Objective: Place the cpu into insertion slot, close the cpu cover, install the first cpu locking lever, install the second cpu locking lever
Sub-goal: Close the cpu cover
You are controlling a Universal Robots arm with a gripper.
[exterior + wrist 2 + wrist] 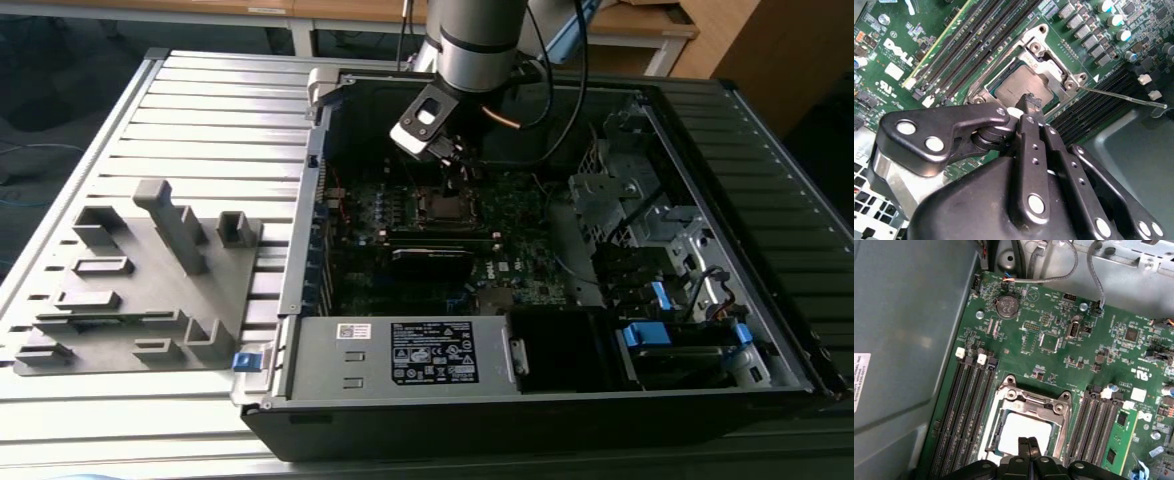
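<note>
The cpu (1019,87) lies in its socket on the motherboard, its dull grey top showing through the square opening of the cpu cover (1050,67), which lies flat around it. A thin wire locking lever (1124,97) sticks out sideways from one socket corner, away from the board. My gripper (1029,102) hovers just over the chip's edge, shut, with nothing visible between its black fingers. In the first wrist view the cpu (1021,430) and cover (1034,399) sit right beyond the gripper (1028,442). In the exterior view the gripper (458,168) hangs over the socket (441,205) inside the open case.
Memory slots (971,410) flank the socket on both sides. The case wall (909,340) rises close beside the board, and drive cages (641,215) fill the exterior view's right. A grey fixture tray (134,280) lies outside the case on the slatted table.
</note>
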